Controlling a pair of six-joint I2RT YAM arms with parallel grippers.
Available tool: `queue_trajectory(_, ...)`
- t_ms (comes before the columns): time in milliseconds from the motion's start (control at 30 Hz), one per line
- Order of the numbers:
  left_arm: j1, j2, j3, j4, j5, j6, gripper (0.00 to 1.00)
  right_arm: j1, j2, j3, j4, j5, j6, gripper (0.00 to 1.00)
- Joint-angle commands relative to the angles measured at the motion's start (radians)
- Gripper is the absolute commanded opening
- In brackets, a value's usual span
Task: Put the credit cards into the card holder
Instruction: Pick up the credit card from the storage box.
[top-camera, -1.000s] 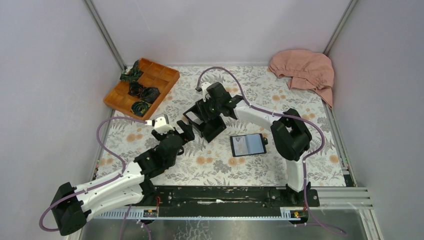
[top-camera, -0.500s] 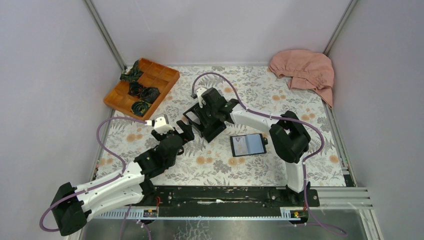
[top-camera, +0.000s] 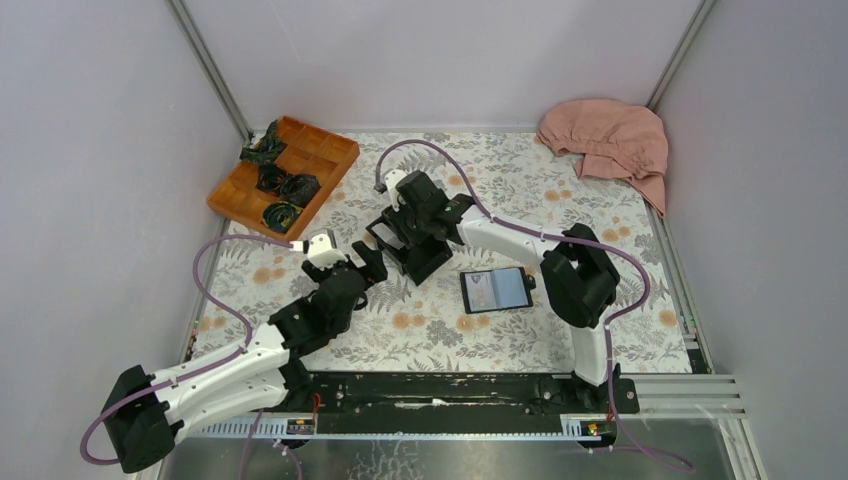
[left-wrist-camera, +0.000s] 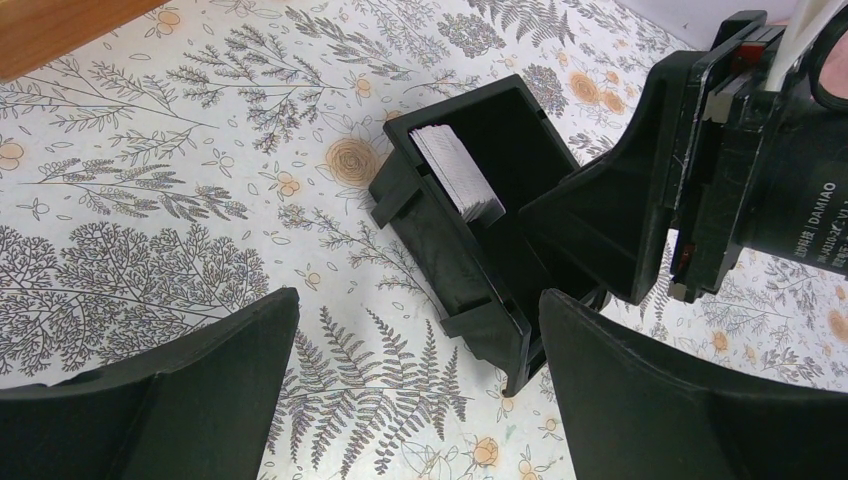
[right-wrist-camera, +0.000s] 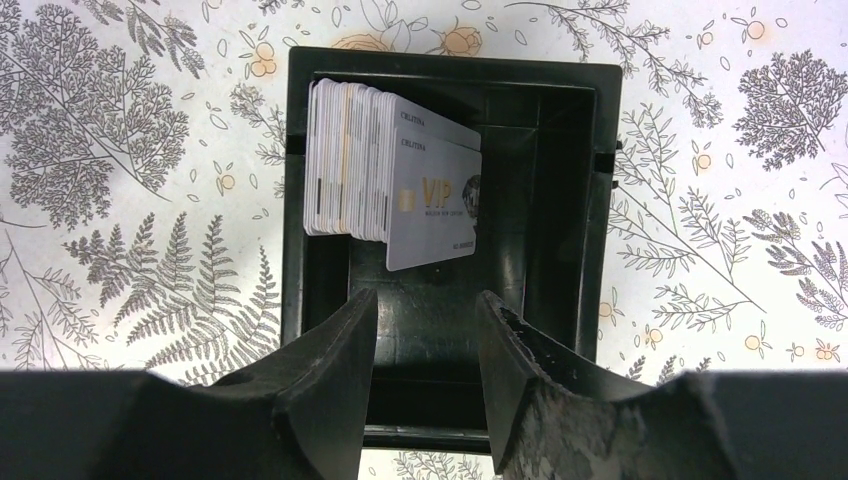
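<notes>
Jaws of the right gripper (right-wrist-camera: 425, 300) stand partly spread above the rigid black open-topped box (right-wrist-camera: 445, 62), pinching nothing. White credit cards (right-wrist-camera: 390, 190) stand stacked against one side wall inside it. The left gripper (left-wrist-camera: 417, 300) gapes wide and empty beside the box. The black bifold card holder (top-camera: 496, 289) lies open mid-surface, toward the right edge. Since a second ago, the right jaws have narrowed and shifted left.

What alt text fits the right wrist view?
A black open-topped box holds a stack of credit cards standing on edge against one wall, the front VIP card leaning out. The right end effector hovers above, jaws parted and empty.
</notes>
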Motion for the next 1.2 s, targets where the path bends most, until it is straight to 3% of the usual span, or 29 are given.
queue_trajectory(0, 0.008, 0.001, -0.01, 0.033, -0.017, 0.002, 0.96, 0.019, 0.013, 0.054, -0.023, 0.014, -0.02, 0.48)
queue_trajectory(900, 0.017, -0.013, -0.026, 0.038, -0.008, 0.0, 0.96, 0.036, 0.102, 0.16, -0.075, 0.049, -0.06, 0.4)
queue_trajectory(1167, 0.02, -0.014, -0.03, 0.042, -0.001, -0.001, 0.96, 0.036, 0.135, 0.198, -0.106, 0.064, -0.076, 0.33)
